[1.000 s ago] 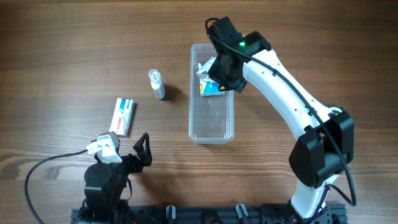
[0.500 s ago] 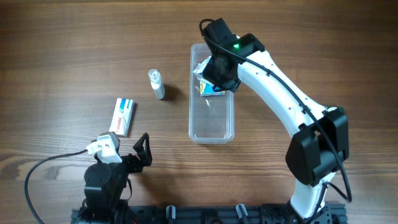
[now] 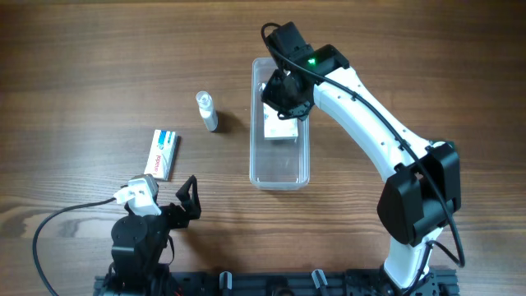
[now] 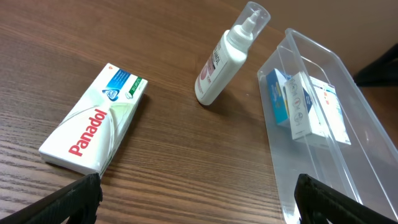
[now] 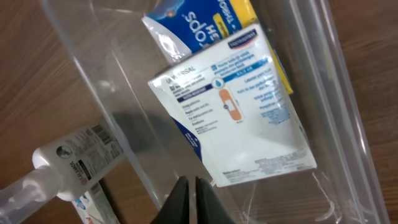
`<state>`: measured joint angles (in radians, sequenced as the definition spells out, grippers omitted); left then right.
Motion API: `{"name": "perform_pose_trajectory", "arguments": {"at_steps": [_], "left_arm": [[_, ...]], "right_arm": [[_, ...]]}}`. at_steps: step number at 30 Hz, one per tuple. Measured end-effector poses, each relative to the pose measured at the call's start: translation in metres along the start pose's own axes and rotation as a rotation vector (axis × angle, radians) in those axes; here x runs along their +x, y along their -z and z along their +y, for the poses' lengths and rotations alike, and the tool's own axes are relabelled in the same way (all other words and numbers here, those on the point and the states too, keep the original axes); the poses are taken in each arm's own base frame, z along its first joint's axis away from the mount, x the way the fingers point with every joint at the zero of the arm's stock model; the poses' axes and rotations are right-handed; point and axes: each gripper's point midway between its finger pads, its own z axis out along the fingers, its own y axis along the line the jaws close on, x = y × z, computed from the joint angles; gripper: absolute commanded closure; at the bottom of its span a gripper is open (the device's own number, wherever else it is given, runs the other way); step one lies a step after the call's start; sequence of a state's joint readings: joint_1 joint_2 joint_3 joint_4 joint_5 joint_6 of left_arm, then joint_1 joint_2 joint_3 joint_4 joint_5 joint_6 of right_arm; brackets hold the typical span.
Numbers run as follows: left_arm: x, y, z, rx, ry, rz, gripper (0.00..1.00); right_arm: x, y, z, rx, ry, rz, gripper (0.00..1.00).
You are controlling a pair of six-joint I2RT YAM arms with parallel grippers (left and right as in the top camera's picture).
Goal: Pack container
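The clear container [image 3: 280, 168] stands at centre; it also shows in the left wrist view [image 4: 373, 162] and the right wrist view [image 5: 336, 74]. A white plaster box [image 3: 279, 126] lies in its far half, over a blue and yellow box [image 5: 199, 22]. The white box shows in the right wrist view [image 5: 239, 118] and the left wrist view [image 4: 305, 106]. My right gripper [image 3: 284, 94] hovers over the bin's far end, fingers [image 5: 187, 183] shut and empty. My left gripper [image 3: 164, 201] rests open near the front left, with nothing between its fingers [image 4: 199, 205].
A white Panadol box [image 3: 163, 154] lies left of the bin, close in front of the left gripper [image 4: 93, 127]. A small white pump bottle [image 3: 208, 111] stands between that box and the bin; it also shows in both wrist views [image 4: 227, 56] [image 5: 68, 165].
The right gripper has stayed shut, and the white box now lies flat in the container. The gripper shifted slightly left. The left arm has not moved.
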<state>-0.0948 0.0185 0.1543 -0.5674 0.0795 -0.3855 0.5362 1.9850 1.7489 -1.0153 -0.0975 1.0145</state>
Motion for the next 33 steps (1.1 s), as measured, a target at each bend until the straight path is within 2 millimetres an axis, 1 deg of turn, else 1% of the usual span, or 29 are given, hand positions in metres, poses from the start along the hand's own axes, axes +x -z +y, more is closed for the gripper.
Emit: {"name": "perform_pose_trajectory", "arguments": {"at_steps": [1,2,3,4,5,6,10,13,16,19,23,29,33], "left_arm": [[0.0,0.0,0.0,0.0,0.0,0.0,0.0],[0.0,0.0,0.0,0.0,0.0,0.0,0.0],[0.0,0.0,0.0,0.0,0.0,0.0,0.0],[0.0,0.0,0.0,0.0,0.0,0.0,0.0],[0.0,0.0,0.0,0.0,0.0,0.0,0.0],[0.0,0.0,0.0,0.0,0.0,0.0,0.0],[0.0,0.0,0.0,0.0,0.0,0.0,0.0],[0.0,0.0,0.0,0.0,0.0,0.0,0.0],[0.0,0.0,0.0,0.0,0.0,0.0,0.0],[0.0,0.0,0.0,0.0,0.0,0.0,0.0],[0.0,0.0,0.0,0.0,0.0,0.0,0.0],[0.0,0.0,0.0,0.0,0.0,0.0,0.0],[0.0,0.0,0.0,0.0,0.0,0.0,0.0]], "right_arm": [[-0.001,0.0,0.001,-0.004,0.008,-0.003,0.96],[0.0,0.0,0.0,0.0,0.017,0.0,0.96],[0.004,0.0,-0.007,0.028,0.018,0.018,0.96],[0.017,0.002,-0.032,0.131,0.015,0.068,0.95],[0.02,0.004,-0.045,0.188,0.017,0.075,0.95],[0.023,0.006,-0.053,0.225,0.035,0.084,0.95],[0.026,0.0,-0.059,0.236,0.101,0.102,0.96],[0.031,-0.014,-0.065,0.234,0.124,0.122,0.96],[0.038,-0.03,-0.064,0.187,0.158,0.153,0.96],[0.044,-0.04,-0.066,0.17,0.181,0.179,0.96],[0.046,-0.04,-0.064,0.161,0.226,0.186,0.95],[0.058,-0.042,-0.056,0.154,0.275,0.183,0.94],[0.057,-0.044,-0.049,0.138,0.285,0.163,0.94]]}}
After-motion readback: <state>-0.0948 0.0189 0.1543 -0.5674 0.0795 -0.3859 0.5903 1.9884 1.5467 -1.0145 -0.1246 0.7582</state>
